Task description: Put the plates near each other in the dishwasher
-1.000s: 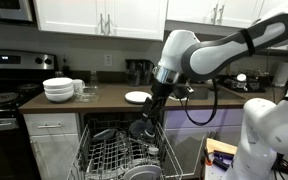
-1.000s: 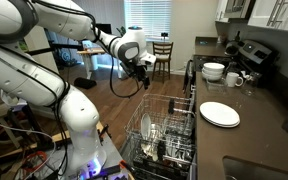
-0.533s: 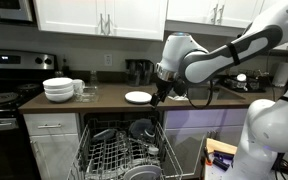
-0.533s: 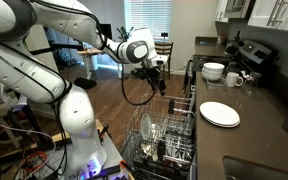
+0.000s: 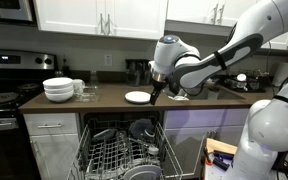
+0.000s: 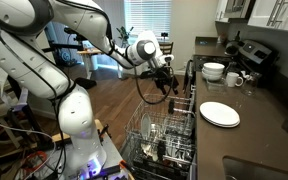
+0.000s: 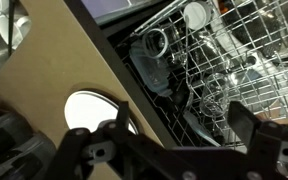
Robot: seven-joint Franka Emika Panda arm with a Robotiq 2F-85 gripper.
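White rounded arm (image 5: 234, 47) segments, black joints, black claw (image 5: 156, 96).

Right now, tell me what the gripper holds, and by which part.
Nothing: the gripper is open and empty; the plate lies untouched on the counter.

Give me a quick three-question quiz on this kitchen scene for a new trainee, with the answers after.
1. True or false: the gripper is clamped on a plate.
2. Where does the white plate lie? A) on the stove B) on the countertop C) on the floor
3. Fill in: the dishwasher door is ___.

Key: 1 false, the jaws stand open with nothing held between them; 2 B; 3 open.
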